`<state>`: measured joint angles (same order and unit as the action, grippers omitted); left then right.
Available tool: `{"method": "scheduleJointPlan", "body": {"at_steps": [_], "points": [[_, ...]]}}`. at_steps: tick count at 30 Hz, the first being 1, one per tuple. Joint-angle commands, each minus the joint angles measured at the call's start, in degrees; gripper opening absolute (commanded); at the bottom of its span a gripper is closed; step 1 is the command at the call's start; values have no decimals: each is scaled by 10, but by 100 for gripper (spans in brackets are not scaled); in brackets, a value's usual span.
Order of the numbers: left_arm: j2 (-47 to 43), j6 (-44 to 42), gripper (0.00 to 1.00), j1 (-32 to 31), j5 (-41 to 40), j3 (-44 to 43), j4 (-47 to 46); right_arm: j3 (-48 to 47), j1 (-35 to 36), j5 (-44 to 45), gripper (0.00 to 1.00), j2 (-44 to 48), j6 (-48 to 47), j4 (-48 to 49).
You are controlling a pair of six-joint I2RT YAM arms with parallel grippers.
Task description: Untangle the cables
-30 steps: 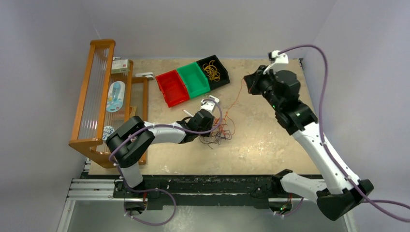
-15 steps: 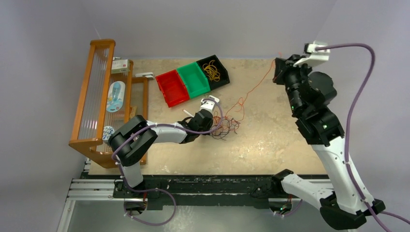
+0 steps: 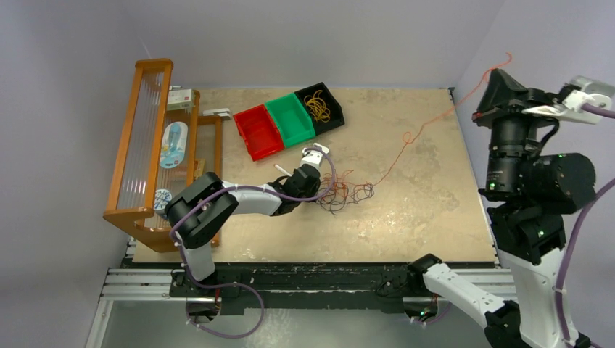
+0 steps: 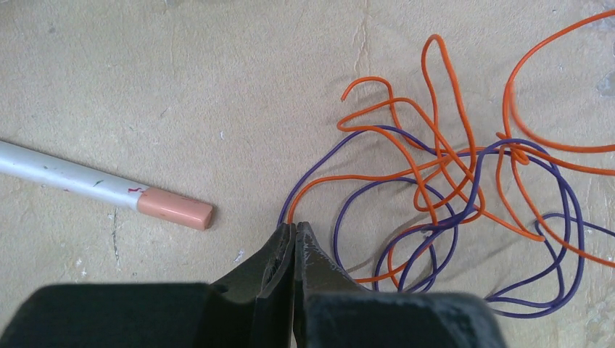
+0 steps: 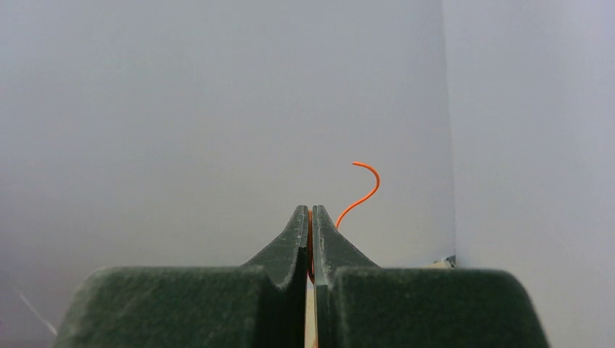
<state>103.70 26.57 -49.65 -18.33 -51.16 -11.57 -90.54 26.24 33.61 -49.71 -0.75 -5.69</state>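
Near the table's middle, the left gripper is keeping its fingers pressed together on the cable tangle, pinching orange and purple strands. The tangle is sitting slightly farther right than a moment ago. The orange cable is now stretching much longer toward the far right corner, where the right gripper, swung out past the right edge, is pinching it.

Grey walls; beige table; wooden rack left.
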Motion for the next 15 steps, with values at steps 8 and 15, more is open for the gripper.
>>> {"method": "scheduleJointPlan", "body": {"at_steps": [8,15], "points": [[26,8,0,-1,-8,15,33,-36,-1,50,0,20,-98,89],[-50,0,10,0,-36,24,35,-42,-1,-75,0,8,-75,24]]}}
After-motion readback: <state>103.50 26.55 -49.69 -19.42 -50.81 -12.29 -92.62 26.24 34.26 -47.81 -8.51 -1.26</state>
